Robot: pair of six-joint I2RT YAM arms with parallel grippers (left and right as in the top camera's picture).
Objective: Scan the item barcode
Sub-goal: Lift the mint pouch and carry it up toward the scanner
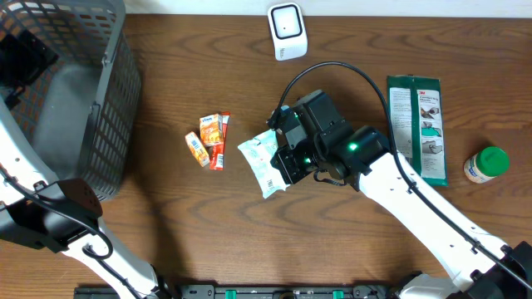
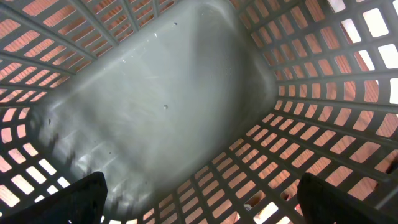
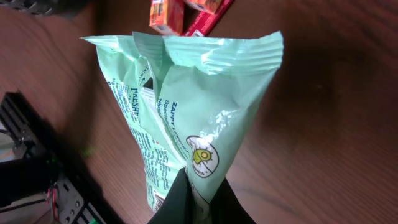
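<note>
The item is a mint-green snack packet (image 1: pixel 263 159) with printed text, held just above the wooden table near its middle. My right gripper (image 1: pixel 288 160) is shut on one end of it. In the right wrist view the black fingers (image 3: pixel 177 202) pinch the packet (image 3: pixel 205 99) at its crimped edge, at the gripper (image 3: pixel 198 200). Its barcode is hidden in every view. A white scanner (image 1: pixel 287 31) stands at the table's far edge. My left gripper (image 2: pixel 199 205) hangs open inside the grey basket (image 2: pixel 168 106), with nothing between its fingers.
The grey mesh basket (image 1: pixel 108 124) fills the far left. Small orange and red packets (image 1: pixel 212 139) lie just left of the held packet. A green flat package (image 1: pixel 418 124) and a green-lidded jar (image 1: pixel 486 164) sit at the right.
</note>
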